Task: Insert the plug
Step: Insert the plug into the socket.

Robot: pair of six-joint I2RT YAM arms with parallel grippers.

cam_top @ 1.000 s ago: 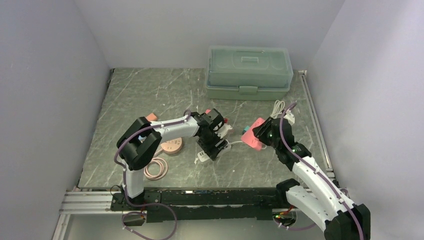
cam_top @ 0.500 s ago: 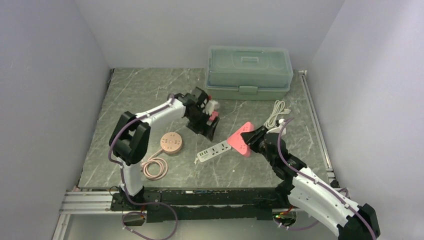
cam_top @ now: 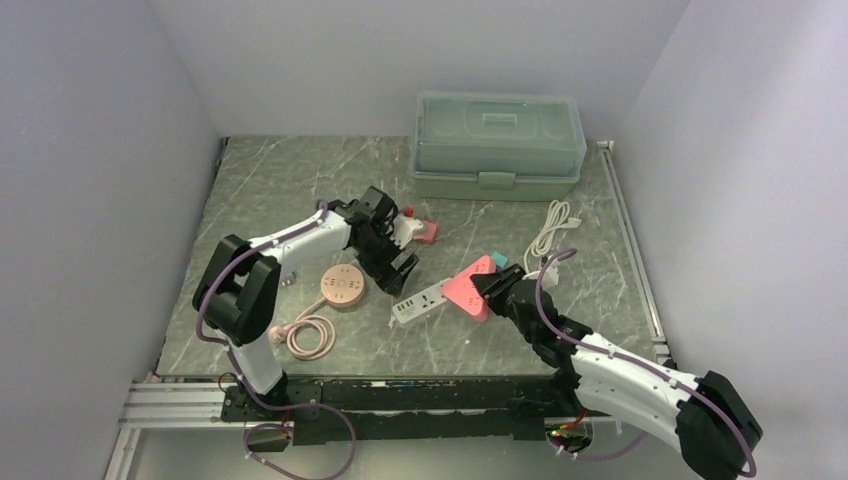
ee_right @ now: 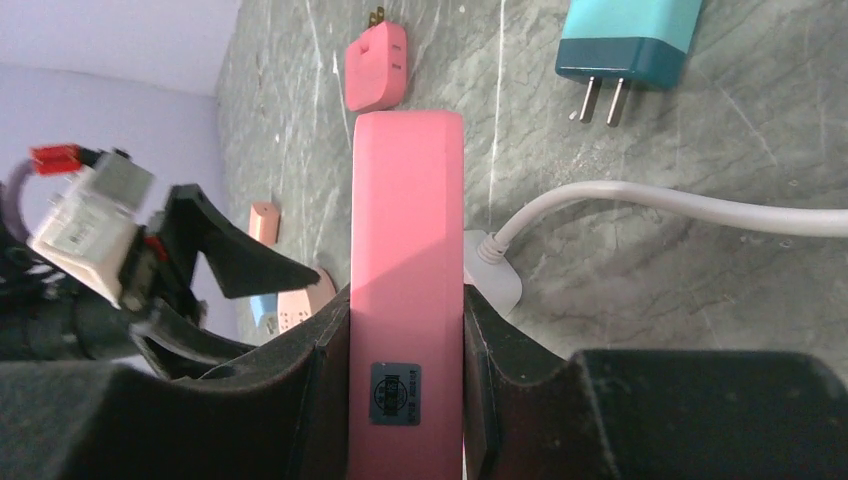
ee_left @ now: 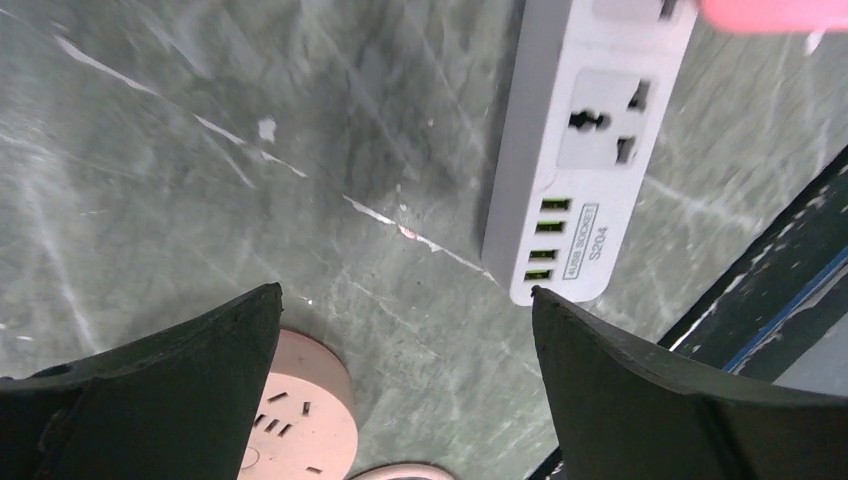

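Observation:
A white power strip lies flat on the table; in the left wrist view it shows one socket and USB ports. My right gripper is shut on a pink plug adapter and holds it over the strip's right end. In the right wrist view both jaws press the sides of the pink adapter. My left gripper is open and empty, just left of the strip. In the left wrist view bare table and part of the round pink socket and its cable show between its jaws.
A small pink plug and a teal plug lie behind the strip. A round pink socket with a coiled pink cable is at the left. A white cable lies at the right. A green lidded box stands at the back.
My left gripper has swung back and then come forward and left, now beside the strip. My right gripper has carried the pink adapter left and nearer, over the strip's end.

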